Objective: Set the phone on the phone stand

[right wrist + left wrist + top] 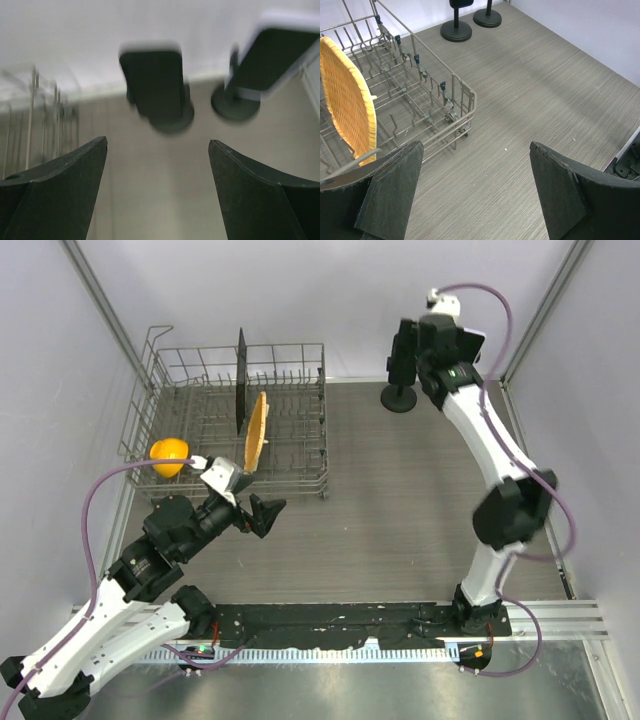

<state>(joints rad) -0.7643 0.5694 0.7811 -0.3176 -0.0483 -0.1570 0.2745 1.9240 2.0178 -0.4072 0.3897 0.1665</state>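
Note:
The dark phone (151, 80) stands upright on the black phone stand with a round base (175, 119), blurred, at the back wall. In the top view the phone (401, 355) sits above the stand's base (399, 398) at the far right. My right gripper (157, 142) is open and empty, just short of the phone and apart from it; in the top view it (420, 358) is beside the phone. My left gripper (263, 515) is open and empty over the table next to the rack, jaws wide apart in the left wrist view (476, 145).
A wire dish rack (300, 475) at the back left holds an orange woven plate (256, 430), a black upright board (241, 380) and a yellow object (167, 455). A second stand beside the phone has its own round base. Walls close in at the left, back and right.

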